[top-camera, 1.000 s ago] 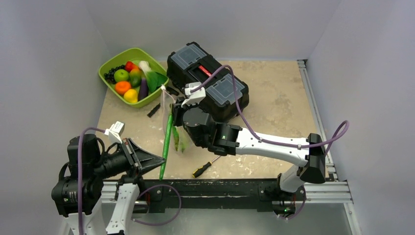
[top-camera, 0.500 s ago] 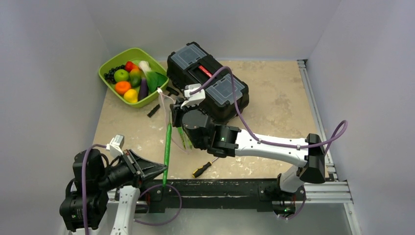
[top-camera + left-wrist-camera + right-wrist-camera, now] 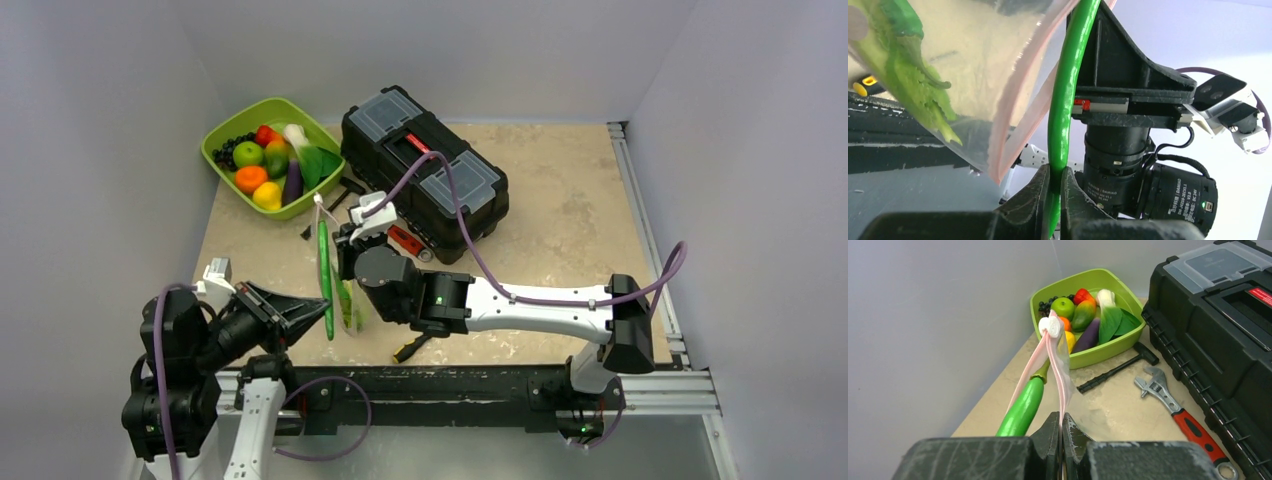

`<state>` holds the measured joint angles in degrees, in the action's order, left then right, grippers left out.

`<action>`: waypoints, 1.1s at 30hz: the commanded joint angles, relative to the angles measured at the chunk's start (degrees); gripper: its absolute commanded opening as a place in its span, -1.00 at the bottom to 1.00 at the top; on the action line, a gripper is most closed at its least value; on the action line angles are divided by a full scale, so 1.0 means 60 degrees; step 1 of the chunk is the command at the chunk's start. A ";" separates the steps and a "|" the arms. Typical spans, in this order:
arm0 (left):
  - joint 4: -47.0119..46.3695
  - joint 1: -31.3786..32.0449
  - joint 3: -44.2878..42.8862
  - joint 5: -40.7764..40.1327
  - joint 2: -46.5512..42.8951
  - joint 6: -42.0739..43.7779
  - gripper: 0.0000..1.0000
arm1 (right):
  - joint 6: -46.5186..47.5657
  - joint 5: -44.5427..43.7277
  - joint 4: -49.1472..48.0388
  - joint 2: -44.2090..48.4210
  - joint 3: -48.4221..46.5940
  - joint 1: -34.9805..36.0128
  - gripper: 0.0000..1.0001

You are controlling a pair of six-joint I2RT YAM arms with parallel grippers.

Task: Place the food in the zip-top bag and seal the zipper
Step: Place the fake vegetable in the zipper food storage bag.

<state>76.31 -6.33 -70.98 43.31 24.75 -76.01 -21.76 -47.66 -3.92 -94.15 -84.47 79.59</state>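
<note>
My left gripper (image 3: 1055, 172) (image 3: 315, 320) is shut on the lower end of a long green stalk (image 3: 1068, 80) (image 3: 325, 275) that stands nearly upright. The stalk's upper end sits between the two pink sides of the zipper (image 3: 1060, 370) at the mouth of the zip-top bag (image 3: 350, 305) (image 3: 973, 55). My right gripper (image 3: 1061, 432) (image 3: 347, 258) is shut on that pink strip and holds the bag up. Green vegetables (image 3: 913, 85) lie inside the bag. More food, a green apple (image 3: 248, 153), an orange (image 3: 251, 178) and an eggplant (image 3: 292, 183), lies in the tray.
The lime-green tray (image 3: 215, 140) (image 3: 1083, 277) stands at the back left. A black toolbox (image 3: 425, 165) is behind the right arm. A red-handled wrench (image 3: 1173, 405) and a black tool (image 3: 1118, 371) lie in front of it. A screwdriver (image 3: 410, 348) lies near the front edge.
The right gripper has carried the bag towards the near left, uncovering the wrench. The left gripper has swung the stalk left and more upright, following the bag's mouth.
</note>
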 commanded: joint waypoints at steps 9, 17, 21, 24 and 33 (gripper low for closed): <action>0.2639 0.0011 0.0101 -0.0608 0.0153 -0.2991 -1.00 | 0.0286 -0.0465 -0.0927 0.0203 -0.0274 0.0178 -1.00; 0.1567 0.0002 0.0661 -0.1004 0.0110 -0.3830 -1.00 | 0.0355 -0.0574 -0.0887 0.0071 -0.0391 0.0295 -1.00; 0.0770 0.0011 0.1101 -0.1011 -0.0145 -0.4635 -0.88 | 0.0418 -0.0637 -0.0888 -0.0003 -0.0433 0.0371 -1.00; 0.0330 0.0005 0.1172 -0.1198 -0.0301 -0.5036 -0.21 | 0.0398 -0.0614 -0.0851 -0.0062 -0.0490 0.0398 -1.00; -0.0246 0.0005 0.0305 -0.1597 -0.0215 -0.4726 0.39 | 0.0494 -0.0565 -0.0851 -0.0047 -0.0519 0.0402 -1.00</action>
<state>73.41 -6.33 -64.60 33.91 22.81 -84.97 -19.81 -49.12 -5.17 -95.42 -84.66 81.76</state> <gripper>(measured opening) 0.674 0.003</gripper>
